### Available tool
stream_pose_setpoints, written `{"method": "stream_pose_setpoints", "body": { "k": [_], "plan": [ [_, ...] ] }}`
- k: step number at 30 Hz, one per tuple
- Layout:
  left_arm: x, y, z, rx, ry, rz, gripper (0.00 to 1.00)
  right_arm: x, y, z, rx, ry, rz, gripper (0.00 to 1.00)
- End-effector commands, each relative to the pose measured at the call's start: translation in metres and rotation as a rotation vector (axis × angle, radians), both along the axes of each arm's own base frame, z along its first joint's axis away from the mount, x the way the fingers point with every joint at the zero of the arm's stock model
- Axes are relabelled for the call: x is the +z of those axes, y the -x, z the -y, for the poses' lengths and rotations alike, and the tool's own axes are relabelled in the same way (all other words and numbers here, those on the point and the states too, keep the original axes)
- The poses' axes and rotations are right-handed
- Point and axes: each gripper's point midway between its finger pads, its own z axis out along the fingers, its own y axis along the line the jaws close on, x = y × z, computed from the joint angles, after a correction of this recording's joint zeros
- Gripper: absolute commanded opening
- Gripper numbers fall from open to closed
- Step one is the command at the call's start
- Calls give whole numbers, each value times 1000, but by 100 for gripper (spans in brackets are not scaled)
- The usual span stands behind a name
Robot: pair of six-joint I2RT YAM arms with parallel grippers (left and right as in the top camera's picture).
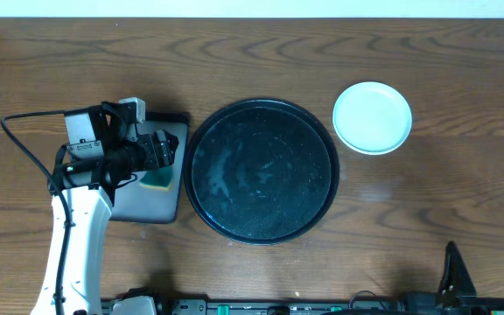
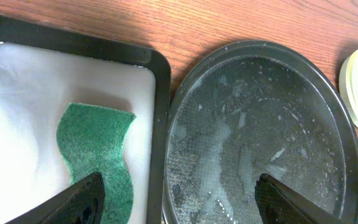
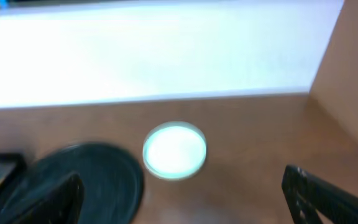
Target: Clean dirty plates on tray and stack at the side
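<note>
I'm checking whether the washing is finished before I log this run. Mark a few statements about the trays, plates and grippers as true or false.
1. The round tray has no plates on it. True.
2. The left gripper is clamped on the sponge. False: it is open, and the sponge lies loose in the small tray.
3. The plates sit on the table, off to one side of the round tray. True.
4. The round tray looks dry and spotless. False: pale wet streaks and droplets cover its floor.
5. The right gripper is carrying a plate. False: it is open and holds nothing.
</note>
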Motion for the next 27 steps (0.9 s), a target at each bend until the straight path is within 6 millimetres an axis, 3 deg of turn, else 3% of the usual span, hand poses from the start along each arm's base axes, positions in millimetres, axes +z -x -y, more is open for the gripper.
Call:
{"method": "stream_pose_setpoints", "body": {
  "k": [1, 14, 27],
  "plan": [
    [11, -5, 2, -9, 5, 31, 78, -2, -10, -2, 18, 65, 81, 99],
    [11, -5, 2, -9, 5, 31, 78, 4, -72, -14, 86, 79, 459, 99],
    [11, -5, 2, -9, 5, 31, 78, -28, -99, -14, 83, 90, 621, 99]
  ]
}}
